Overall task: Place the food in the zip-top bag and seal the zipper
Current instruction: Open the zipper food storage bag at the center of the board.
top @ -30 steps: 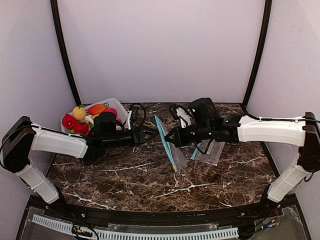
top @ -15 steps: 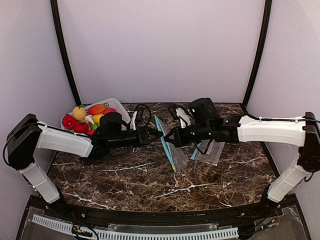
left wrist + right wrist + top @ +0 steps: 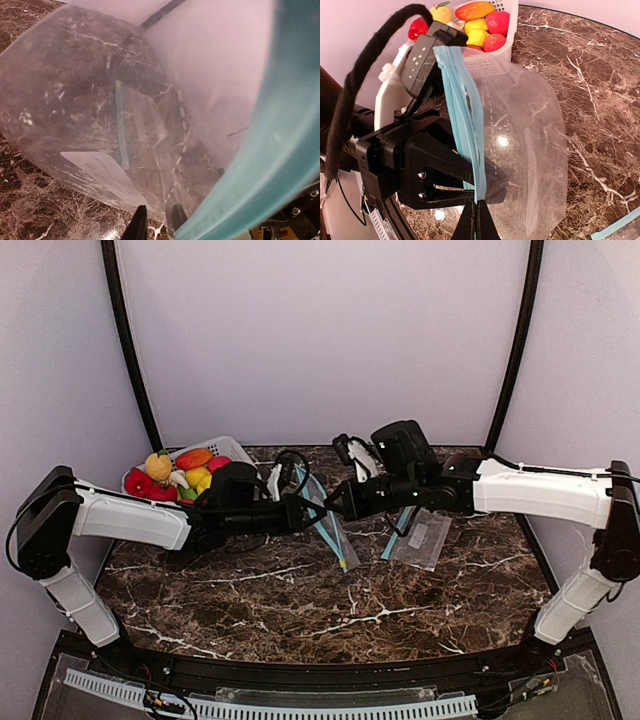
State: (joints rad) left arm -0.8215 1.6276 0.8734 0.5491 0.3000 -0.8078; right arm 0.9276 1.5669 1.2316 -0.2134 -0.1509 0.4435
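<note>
The zip-top bag (image 3: 322, 520), clear with a teal zipper strip, hangs upright between my two grippers. My right gripper (image 3: 476, 212) is shut on the teal strip (image 3: 465, 125) at the bag's mouth. My left gripper (image 3: 156, 220) meets it from the left (image 3: 502, 181); its jaws stand a narrow gap apart astride one clear wall of the bag just under the strip, one finger (image 3: 176, 217) seen through the plastic. The food (image 3: 178, 475), red, yellow and orange toy fruits and vegetables, lies heaped in the white basket (image 3: 240, 452) behind the left arm, also in the right wrist view (image 3: 479, 22).
A second clear bag (image 3: 422, 538) with a teal strip lies flat on the marble table (image 3: 300, 610) under the right arm. Black cables loop over the left wrist (image 3: 290, 462). Black frame posts (image 3: 130, 350) stand at the back corners.
My left gripper has moved right up to the bag's mouth. My right gripper has carried the bag left and toward the back, so the two grippers now meet at the strip.
</note>
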